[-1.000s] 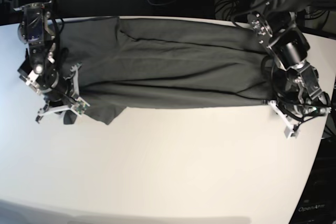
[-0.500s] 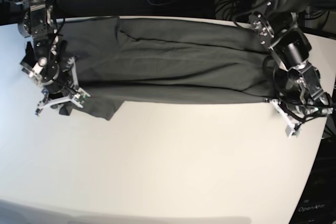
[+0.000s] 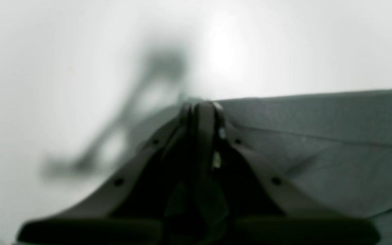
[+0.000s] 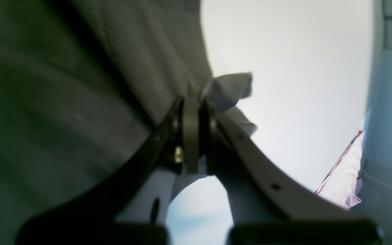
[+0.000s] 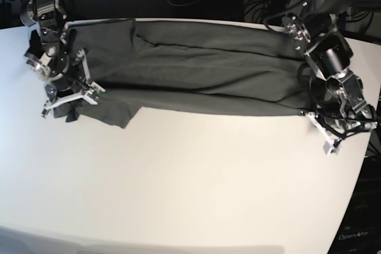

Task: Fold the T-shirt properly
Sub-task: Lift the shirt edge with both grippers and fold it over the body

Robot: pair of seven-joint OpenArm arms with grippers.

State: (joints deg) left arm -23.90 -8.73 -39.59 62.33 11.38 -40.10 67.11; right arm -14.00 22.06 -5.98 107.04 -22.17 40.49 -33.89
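Here, the T-shirt (image 5: 196,69) lies stretched across the far side of the white counter (image 5: 190,188), its ends pinched by the closed left tool (image 5: 311,115) and the closed right tool (image 5: 76,104).

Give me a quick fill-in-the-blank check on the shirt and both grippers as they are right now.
1. The T-shirt lies stretched across the ____ table.
2. The left gripper has its jaws ____ on the shirt's edge.
3. The right gripper grips the shirt at the base view's ____ end.

Missing words: white; shut; left
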